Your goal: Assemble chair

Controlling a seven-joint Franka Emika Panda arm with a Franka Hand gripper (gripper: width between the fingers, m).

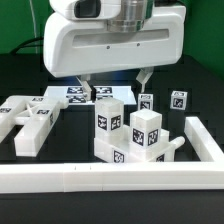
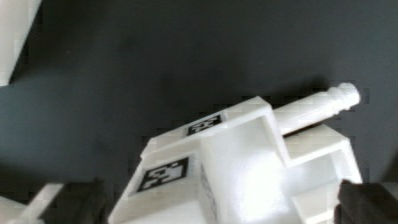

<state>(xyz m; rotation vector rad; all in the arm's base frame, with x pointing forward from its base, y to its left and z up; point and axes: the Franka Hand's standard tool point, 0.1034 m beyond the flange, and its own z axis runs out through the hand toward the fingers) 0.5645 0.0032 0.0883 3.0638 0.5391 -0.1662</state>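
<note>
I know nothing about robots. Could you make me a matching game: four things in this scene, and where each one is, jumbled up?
Things:
1. tool
2. X-braced panel
3. marker board
4. L-shaped rail

Places:
A. flat on the table at the back, printed with tags
B. along the near edge, turning up the exterior view's right
C. hanging above the table, open
D. lying at the exterior view's left

Pairs: 1-C, 2-D, 3-A, 4-B

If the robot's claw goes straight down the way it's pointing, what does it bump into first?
Most likely the white chair piece with a peg. The wrist view shows it right under the open gripper. How far below it lies is hard to tell.
</note>
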